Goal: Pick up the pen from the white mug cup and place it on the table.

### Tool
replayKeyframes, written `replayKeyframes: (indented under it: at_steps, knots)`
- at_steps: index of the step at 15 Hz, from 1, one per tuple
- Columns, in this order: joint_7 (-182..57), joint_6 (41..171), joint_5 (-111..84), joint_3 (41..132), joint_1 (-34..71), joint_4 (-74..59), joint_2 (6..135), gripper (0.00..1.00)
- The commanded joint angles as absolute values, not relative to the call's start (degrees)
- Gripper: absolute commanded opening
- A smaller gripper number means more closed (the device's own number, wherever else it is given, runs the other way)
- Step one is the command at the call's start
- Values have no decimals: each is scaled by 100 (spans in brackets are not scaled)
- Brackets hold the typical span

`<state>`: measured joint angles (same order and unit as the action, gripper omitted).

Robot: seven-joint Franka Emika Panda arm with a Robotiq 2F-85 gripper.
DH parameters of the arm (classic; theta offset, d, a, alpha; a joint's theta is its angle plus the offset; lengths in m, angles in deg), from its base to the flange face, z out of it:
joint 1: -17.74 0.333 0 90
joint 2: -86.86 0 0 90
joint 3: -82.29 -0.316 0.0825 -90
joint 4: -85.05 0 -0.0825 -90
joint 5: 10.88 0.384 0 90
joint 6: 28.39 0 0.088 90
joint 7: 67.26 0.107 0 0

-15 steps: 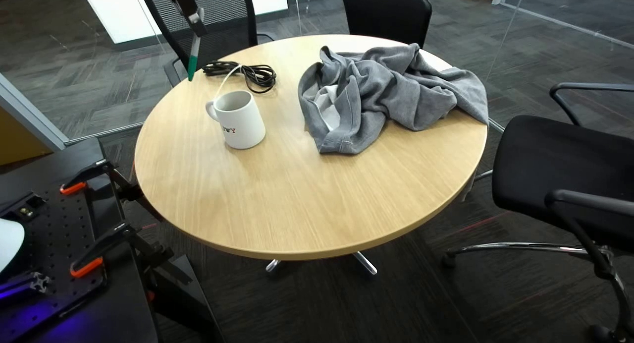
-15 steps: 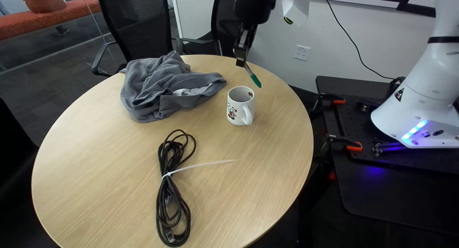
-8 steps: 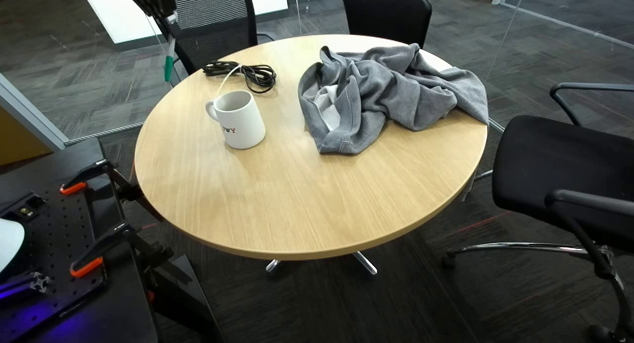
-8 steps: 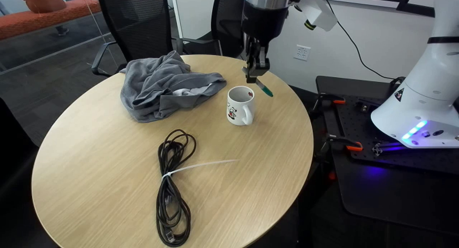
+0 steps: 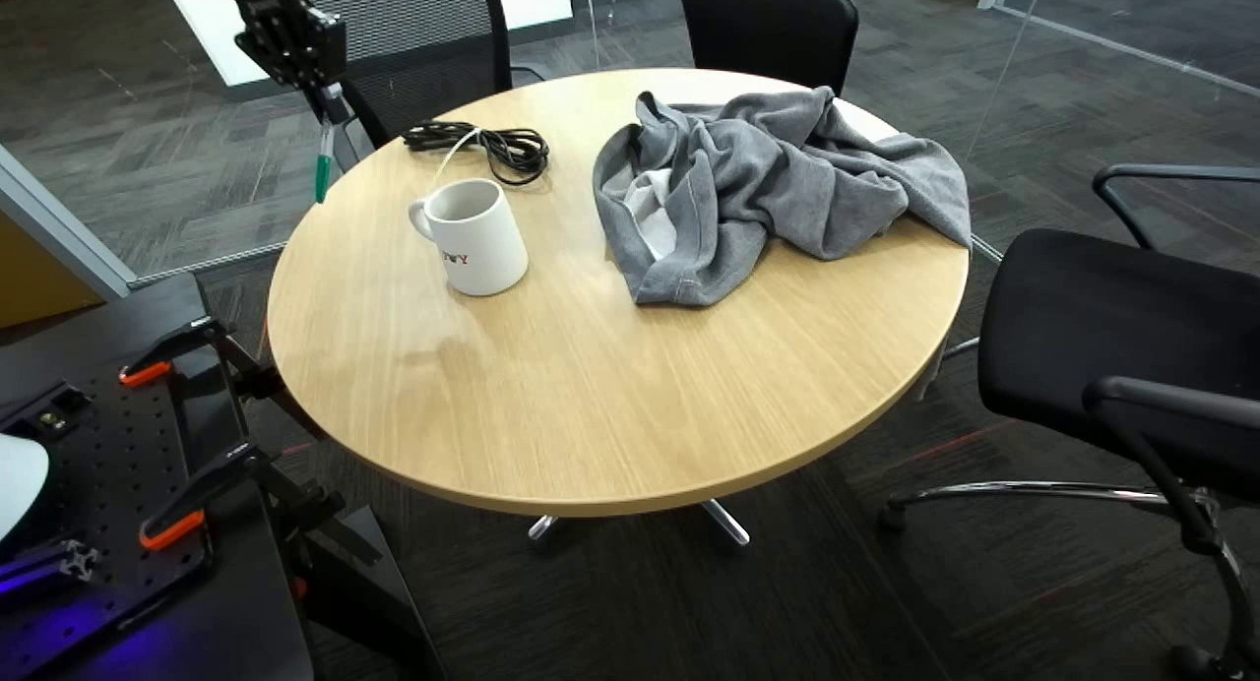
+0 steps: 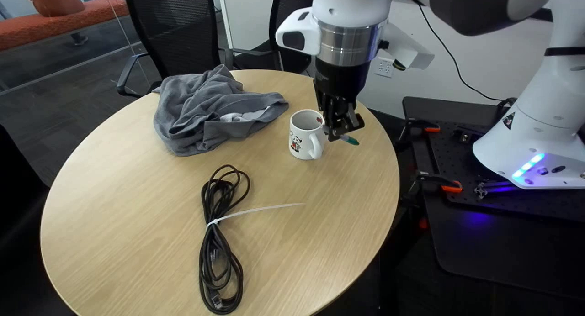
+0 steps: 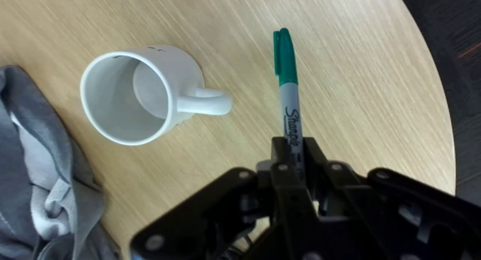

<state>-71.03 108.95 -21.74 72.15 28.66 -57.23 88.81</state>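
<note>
The pen is a grey marker with a green cap; it shows in the wrist view (image 7: 290,102) and in both exterior views (image 5: 323,164) (image 6: 350,139). My gripper (image 7: 293,151) is shut on the pen's grey body, and the capped end sticks out beyond the fingertips. The gripper (image 5: 331,110) is over the table's edge side, past the mug's handle, also seen in an exterior view (image 6: 337,129). The white mug (image 7: 180,76) stands upright and empty on the table, in both exterior views (image 5: 484,248) (image 6: 300,140). The pen's height above the table is hard to tell.
The round wooden table (image 5: 610,396) bears a grey cloth (image 5: 758,179) and a bundled black cable (image 6: 219,243) with a white tie. The cloth also shows beside the mug in the wrist view (image 7: 22,170). The table's edge (image 7: 439,76) curves close to the pen. Black chairs (image 6: 176,33) stand around.
My gripper, holding the pen, has come down lower beside the mug, on its handle side. The pen has tilted flatter. More of the arm is in view. The mug has not moved.
</note>
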Motion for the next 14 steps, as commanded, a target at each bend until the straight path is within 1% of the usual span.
replayKeyframes:
  at_steps: [1,6,14]
  knots:
    - [-7488,11509,-1988,7200,2863,-5735,8472,3]
    - [-7666,11868,-1986,7168,2851,-5571,7807,3]
    - [-7456,11702,-2178,7162,2959,-5223,6834,3]
